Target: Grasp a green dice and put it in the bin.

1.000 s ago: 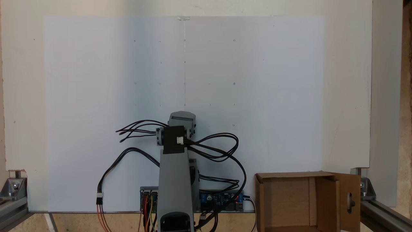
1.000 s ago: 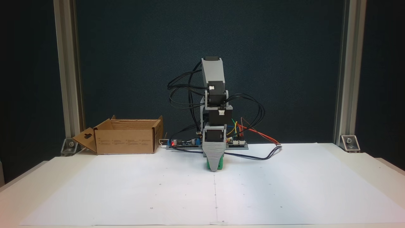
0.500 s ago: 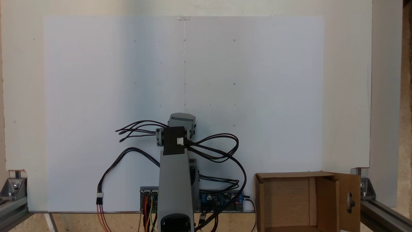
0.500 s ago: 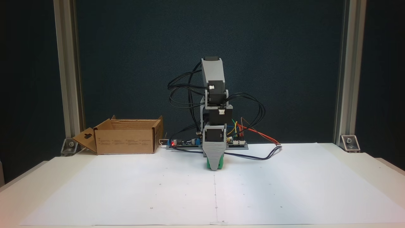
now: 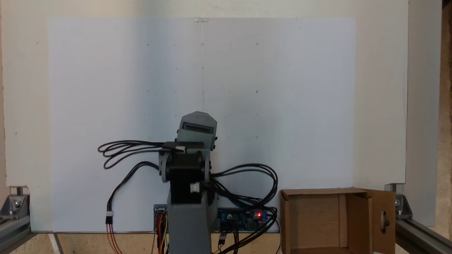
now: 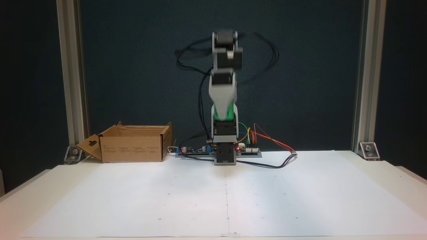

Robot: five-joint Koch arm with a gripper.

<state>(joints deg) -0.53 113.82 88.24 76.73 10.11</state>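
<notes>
In a fixed view from the front, my gripper hangs high above the table, blurred by motion and pointing down. The green dice shows as bright green on both sides of the grey front jaw, held well clear of the white sheet. In the fixed view from above, the grey gripper housing covers the dice. The bin is an open brown cardboard box at the back left of the front view, and the bin sits at the bottom right of the view from above, with its keyhole flap outward.
Circuit boards with lit red LEDs and looping black cables lie around the arm's base. Aluminium posts stand at the back corners. The white paper sheet covers the table in front of the arm.
The arm has swung sharply upward, lifting the gripper and the green dice from the sheet to high above the base. The cable loops moved with it. The bin stayed put.
</notes>
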